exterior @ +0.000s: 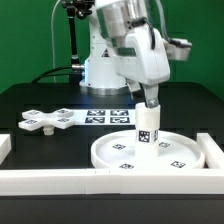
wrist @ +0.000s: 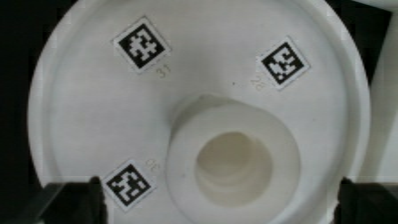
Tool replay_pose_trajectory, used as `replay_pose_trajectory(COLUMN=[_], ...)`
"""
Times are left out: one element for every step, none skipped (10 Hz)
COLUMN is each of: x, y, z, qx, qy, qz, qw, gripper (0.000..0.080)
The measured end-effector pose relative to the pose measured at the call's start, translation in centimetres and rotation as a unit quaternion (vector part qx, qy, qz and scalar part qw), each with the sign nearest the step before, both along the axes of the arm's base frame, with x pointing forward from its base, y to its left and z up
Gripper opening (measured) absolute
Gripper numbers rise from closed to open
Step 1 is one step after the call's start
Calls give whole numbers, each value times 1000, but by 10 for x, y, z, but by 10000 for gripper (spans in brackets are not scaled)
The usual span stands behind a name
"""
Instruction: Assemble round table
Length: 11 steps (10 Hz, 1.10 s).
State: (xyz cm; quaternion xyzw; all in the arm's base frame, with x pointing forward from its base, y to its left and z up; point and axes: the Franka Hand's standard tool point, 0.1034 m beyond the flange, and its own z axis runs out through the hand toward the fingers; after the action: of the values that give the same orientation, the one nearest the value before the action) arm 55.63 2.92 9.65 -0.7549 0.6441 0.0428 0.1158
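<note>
The large rimmed round disc point(exterior: 118, 153) is laid flat on the black tabletop point(exterior: 30, 100), toward the exterior view's right and near the front. The short cylindrical leg point(exterior: 148, 125) is stood upright on the disc, roughly at its middle, with square tags seen on its side. The hand point(exterior: 148, 100) is positioned directly over the leg's top end and its fingers are clear of it. The fingers are spread, not pinched on the leg.

In the wrist view the leg is seen end-on as a hollow ring on the disc's face, with three tags placed around it.

The cross-shaped base point(exterior: 50, 122) is laid flat on the tabletop at the exterior view's left, well apart from the disc. The marker board point(exterior: 108, 117) is seen between the base and the leg, behind the disc. White border rails point(exterior: 50, 180) are set along the front and at the exterior view's right.
</note>
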Motion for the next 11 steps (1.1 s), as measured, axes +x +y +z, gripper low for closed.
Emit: replay_pose_trajectory(x=[0, 0, 0, 0, -1, -4, -9, -13, -18, -21, -20], y=[1, 1, 1, 1, 1, -4, -16, -29, -43, -49, -45], z=[-1, -1, -1, -1, 0, 2, 6, 7, 6, 4, 4], qx=[0, 0, 0, 0, -2, -14, -20, -23, -23, -25, -26], qy=[0, 0, 0, 0, -3, -18, -33, -41, -47, -48, -49], qz=[4, 4, 4, 5, 17, 97, 154, 187, 209, 201, 211], qw=[1000, 1000, 1000, 1000, 1000, 995, 987, 981, 976, 978, 976], gripper=[648, 648, 648, 648, 648, 648, 648, 648, 648, 648, 648])
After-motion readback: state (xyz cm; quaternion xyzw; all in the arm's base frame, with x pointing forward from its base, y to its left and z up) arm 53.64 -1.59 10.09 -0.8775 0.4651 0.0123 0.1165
